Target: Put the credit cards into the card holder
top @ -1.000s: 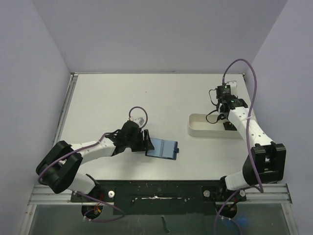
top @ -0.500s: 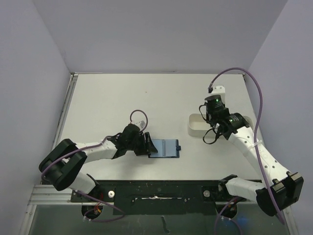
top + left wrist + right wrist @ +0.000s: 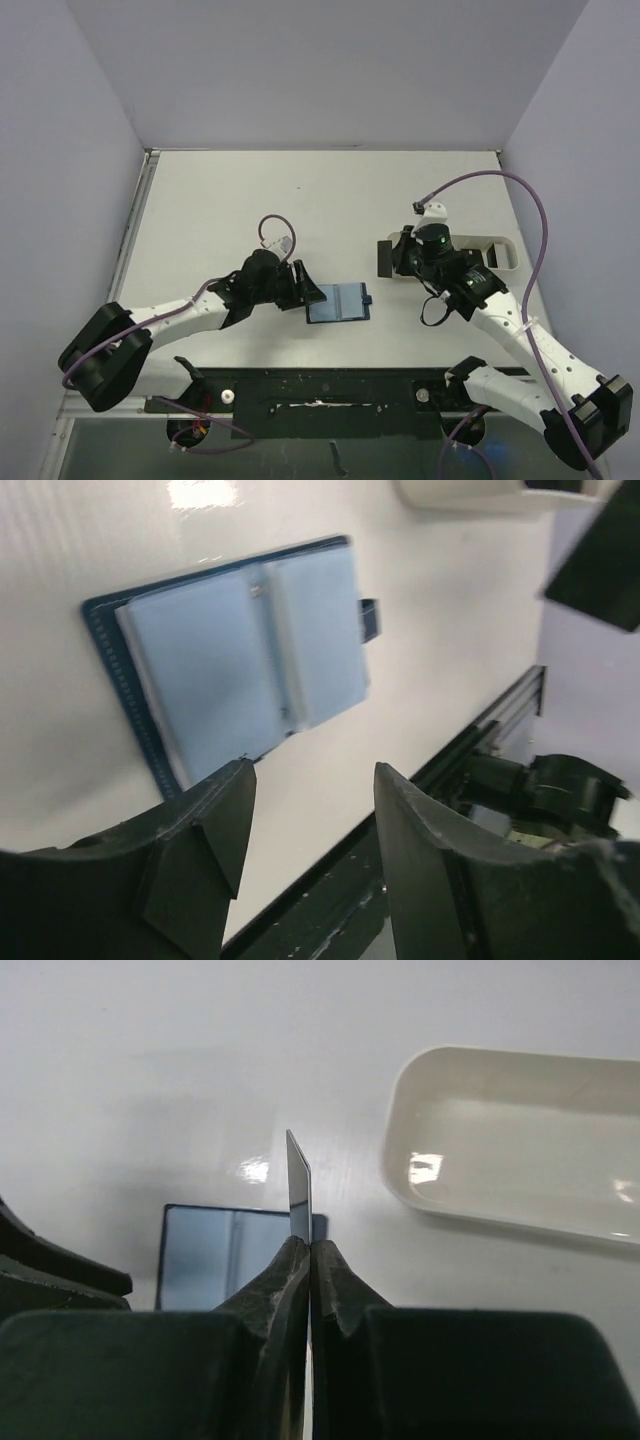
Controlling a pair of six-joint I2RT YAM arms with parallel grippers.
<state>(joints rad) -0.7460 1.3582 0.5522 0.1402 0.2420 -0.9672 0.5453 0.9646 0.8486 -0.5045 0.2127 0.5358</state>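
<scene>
The card holder lies open on the table, navy blue outside with light blue pockets facing up; it also shows in the left wrist view and the right wrist view. My left gripper is open and empty at the holder's left edge. My right gripper is shut on a dark credit card, held edge-on above the table, to the right of and beyond the holder. That card shows at the top right of the left wrist view. Other dark cards are visible in the white tray at the right.
A long white tray lies at the right, partly behind my right arm; in the right wrist view the part of it that shows holds nothing. The table's near edge with its black rail runs just below the holder.
My right arm has swung left from over the tray, carrying the dark card toward the holder. My left gripper stays at the holder's left edge; the holder has shifted slightly.
</scene>
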